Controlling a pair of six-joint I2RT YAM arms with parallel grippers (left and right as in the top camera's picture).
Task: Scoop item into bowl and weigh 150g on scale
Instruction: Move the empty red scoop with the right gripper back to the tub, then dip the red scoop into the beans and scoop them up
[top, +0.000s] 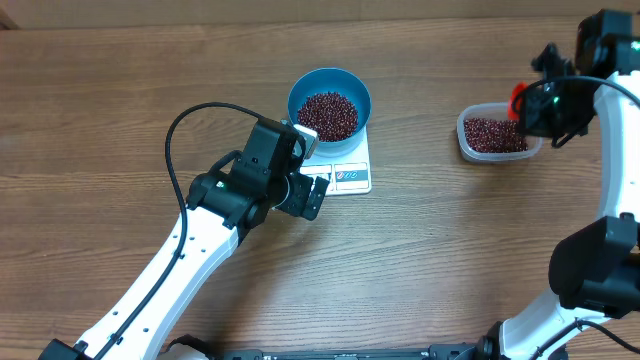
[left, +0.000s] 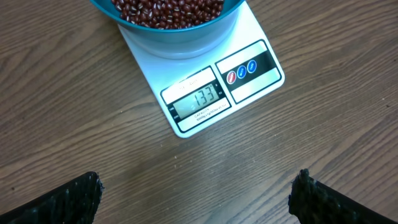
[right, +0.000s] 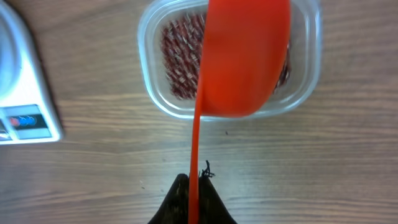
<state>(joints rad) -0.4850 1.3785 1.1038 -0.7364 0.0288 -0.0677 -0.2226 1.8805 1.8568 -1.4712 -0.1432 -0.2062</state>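
- My left pincer (left: 196, 190) is spread wide and empty, hovering over the table (left: 62, 93) just beside the scale (left: 257, 87)
- The blue bowl (top: 297, 95) sits on the scale with beans (top: 329, 115) heaped inside; the display (left: 200, 99) reads 133
- My right pincer (right: 193, 190) pinches the orange scoop (right: 245, 56) by its handle, the cup above the clear tub (right: 308, 81) of beans

1. A wooden table (top: 120, 80) with a brown, plank-grained top carries everything.
2. A small white kitchen scale (top: 352, 160) lies flat on it near the middle, its display edge toward the robot.
3. A clear rectangular plastic tub (top: 463, 135) stands on the wood to the right, well apart from the scale.
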